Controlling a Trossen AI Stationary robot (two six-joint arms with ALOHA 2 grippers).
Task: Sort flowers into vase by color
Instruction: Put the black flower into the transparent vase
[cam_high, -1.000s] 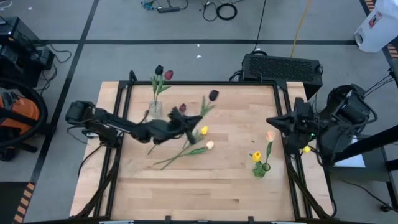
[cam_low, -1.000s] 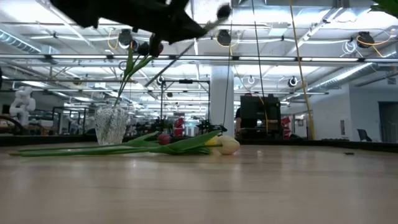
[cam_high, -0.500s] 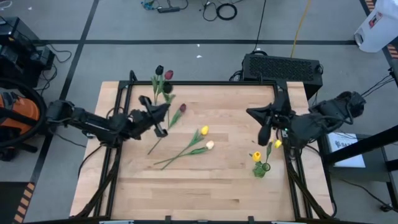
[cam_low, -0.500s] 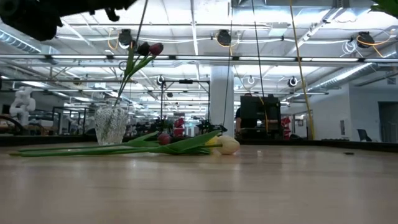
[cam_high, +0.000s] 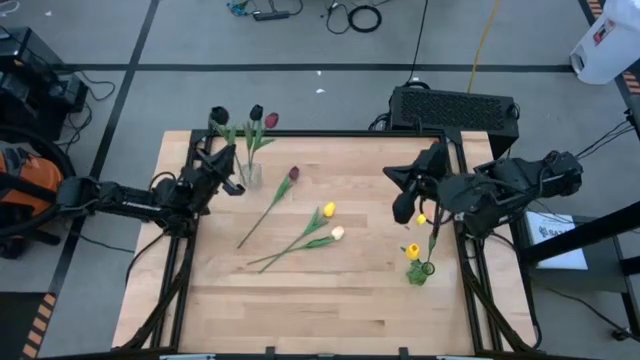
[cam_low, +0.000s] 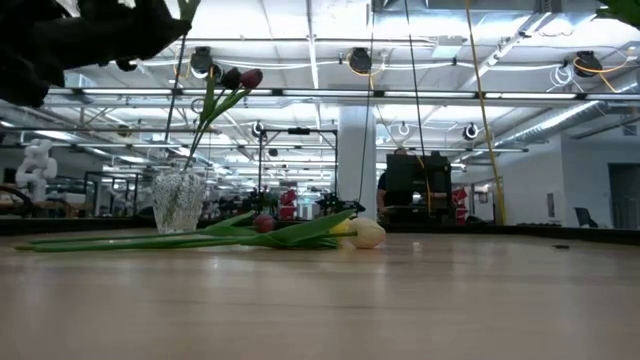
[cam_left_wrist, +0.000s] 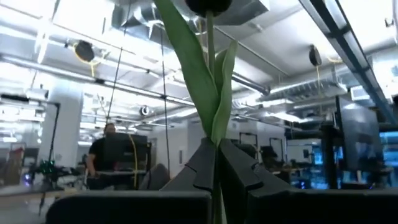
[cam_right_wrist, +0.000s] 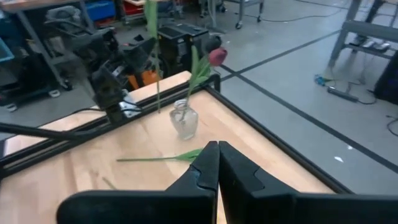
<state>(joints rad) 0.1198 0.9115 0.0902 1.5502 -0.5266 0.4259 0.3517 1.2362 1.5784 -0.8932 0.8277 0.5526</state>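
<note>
Three tulips (cam_high: 300, 225) lie loose — two vases (cam_high: 250, 176) stand.

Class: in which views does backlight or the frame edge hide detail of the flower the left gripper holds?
Low view: ceiling lights silhouette the left gripper. Left wrist view: the flower is backlit, its dark head cropped by the frame edge. High view: even light, the near-black head shows.

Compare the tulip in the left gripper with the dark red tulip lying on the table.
The near-black tulip has an almost black head; the dark red tulip's is wine red. The left gripper, shut on its stem, holds the near-black tulip upright; the dark red tulip lies flat, ungripped. Both have thin green stems.
</note>
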